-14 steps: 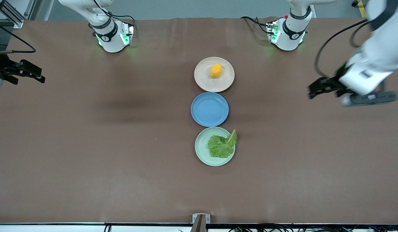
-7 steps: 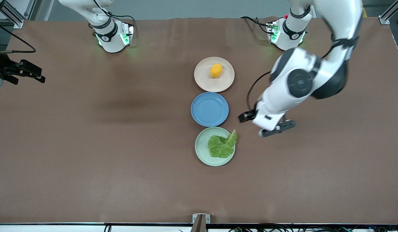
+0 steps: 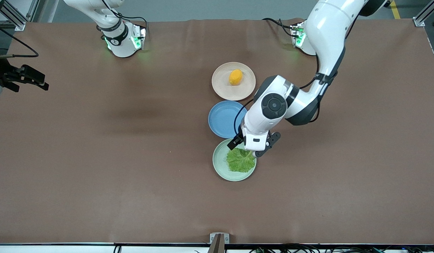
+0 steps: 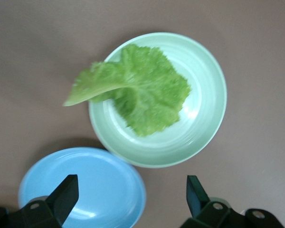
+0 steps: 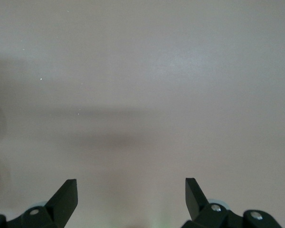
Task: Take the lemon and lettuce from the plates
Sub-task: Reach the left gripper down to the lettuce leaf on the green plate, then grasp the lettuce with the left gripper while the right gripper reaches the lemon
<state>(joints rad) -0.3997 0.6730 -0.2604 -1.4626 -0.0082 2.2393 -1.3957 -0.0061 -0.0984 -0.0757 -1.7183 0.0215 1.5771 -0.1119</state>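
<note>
The lemon (image 3: 235,77) lies on the beige-pink plate (image 3: 222,90), the plate nearest the robot bases. The lettuce (image 3: 240,161) lies on the mint green plate (image 3: 219,162), nearest the front camera. In the left wrist view the lettuce (image 4: 142,95) spreads over the green plate (image 4: 205,118) with its pale stem end past the rim. My left gripper (image 3: 253,147) (image 4: 132,183) is open and empty, in the air over the green plate's edge beside the blue plate. My right gripper (image 3: 34,80) (image 5: 131,183) is open and empty, waiting over bare table at the right arm's end.
An empty blue plate (image 3: 224,119) sits between the two task plates, touching or nearly touching both; it also shows in the left wrist view (image 4: 85,190). The three plates form a line at the table's middle. Brown table cloth (image 3: 97,158) lies all around.
My left arm has swung in from the left arm's end of the table to above the green plate with the lettuce. The right arm, the lemon and the plates have not moved.
</note>
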